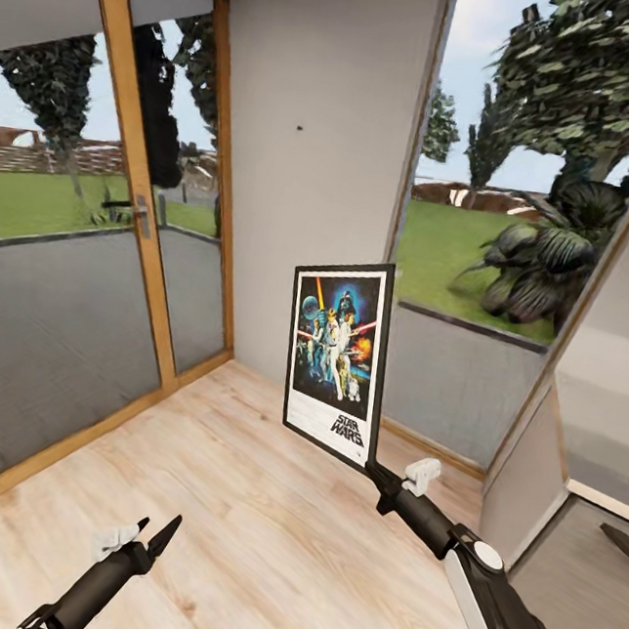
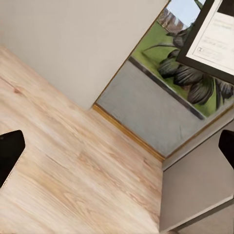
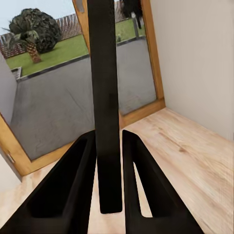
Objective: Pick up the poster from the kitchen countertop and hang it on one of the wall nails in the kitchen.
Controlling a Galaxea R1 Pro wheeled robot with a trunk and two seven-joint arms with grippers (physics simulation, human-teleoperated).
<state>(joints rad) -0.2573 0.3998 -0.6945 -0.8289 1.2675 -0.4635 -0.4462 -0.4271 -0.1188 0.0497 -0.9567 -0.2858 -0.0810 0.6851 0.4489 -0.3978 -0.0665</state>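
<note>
Poster [image 1: 336, 360] standing upright in mid-air before pale wall [image 1: 321, 138], clamped at lower right corner by right gripper [image 1: 374, 469], fingers [image 3: 78, 180] pressing either side of black frame edge, left gripper [image 1: 144, 542] hanging low over wood floor [image 1: 257, 544], jaws apart, holding nothing, small dark nail [image 1: 300, 129] showing on wall above poster.

Poster [image 1: 338, 357]: flat printed face, slight sheen, thin matt black frame. Right gripper [image 3: 108, 195]: matt black plastic look, 2 smooth fingers. Left gripper [image 1: 156, 543]: same matt black. Floor [image 1: 257, 544]: pale wood planks, visible grain, satin. Door frame [image 1: 130, 134]: smooth orange-brown wood. Wall [image 1: 320, 109]: plain matt light grey.
</note>
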